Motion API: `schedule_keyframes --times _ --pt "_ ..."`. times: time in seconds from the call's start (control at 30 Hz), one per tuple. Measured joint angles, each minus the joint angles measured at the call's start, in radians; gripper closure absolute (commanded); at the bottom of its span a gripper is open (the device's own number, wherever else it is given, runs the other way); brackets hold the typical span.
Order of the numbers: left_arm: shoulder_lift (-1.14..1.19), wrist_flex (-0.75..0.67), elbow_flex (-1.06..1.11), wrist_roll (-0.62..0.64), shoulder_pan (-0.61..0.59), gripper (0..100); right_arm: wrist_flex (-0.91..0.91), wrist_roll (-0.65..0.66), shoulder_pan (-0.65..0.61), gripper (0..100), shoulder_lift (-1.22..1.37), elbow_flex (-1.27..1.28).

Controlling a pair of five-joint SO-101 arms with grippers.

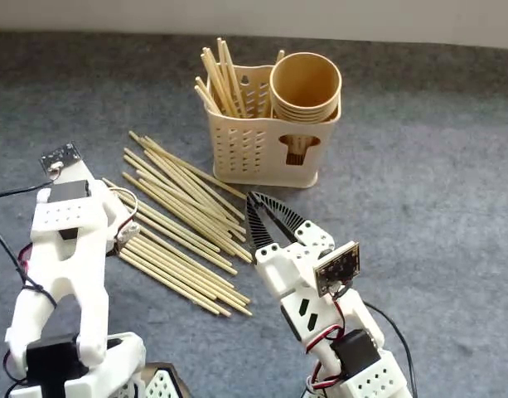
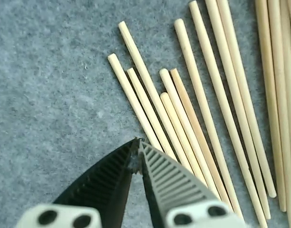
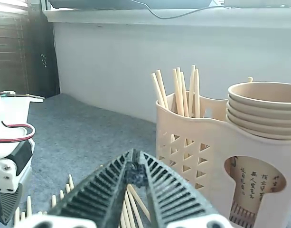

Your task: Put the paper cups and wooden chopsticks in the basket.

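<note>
A cream slotted basket [image 1: 254, 153] stands upright at the back of the grey carpet. Stacked paper cups [image 1: 305, 85] fill one compartment, and several wooden chopsticks [image 1: 220, 79] stand in the other. A loose pile of chopsticks [image 1: 183, 224] lies flat in front of the basket. My right gripper [image 1: 252, 199] is shut and empty at the pile's basket-side edge, pointing at the basket [image 3: 192, 142]; its tips [image 3: 135, 153] meet. My left gripper [image 2: 138, 141] is shut with nothing in it, low over the carpet at the near ends of the loose chopsticks [image 2: 183, 118].
The left arm's white body [image 1: 67, 257] stands beside the pile on the far side from the right arm [image 1: 320, 298]. Bare grey carpet [image 1: 436, 207] lies to the right of the basket. A pale wall [image 3: 112, 61] rises behind.
</note>
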Motion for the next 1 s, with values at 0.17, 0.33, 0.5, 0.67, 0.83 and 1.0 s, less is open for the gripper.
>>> schedule_keyframes --times 0.17,0.33,0.5,0.67,0.83,1.0 --pt "0.0 -0.029 0.032 0.0 -0.012 78 0.0 0.0 0.0 99.4 0.0 0.0" --pt "0.0 -0.083 0.092 0.0 -0.011 81 0.0 0.0 0.0 99.4 0.0 0.0" --pt "0.0 -0.164 0.146 0.0 -0.012 90 0.0 0.0 0.0 99.4 0.0 0.0" --pt "-0.002 -0.273 0.227 0.002 -0.011 96 0.0 0.0 0.0 99.4 0.0 0.0" --pt "-0.006 -0.347 0.275 0.003 -0.008 99 0.0 0.0 0.0 99.4 0.0 0.0" --pt "-0.005 -0.351 0.275 0.003 -0.009 99 0.0 0.0 0.0 99.4 0.0 0.0"
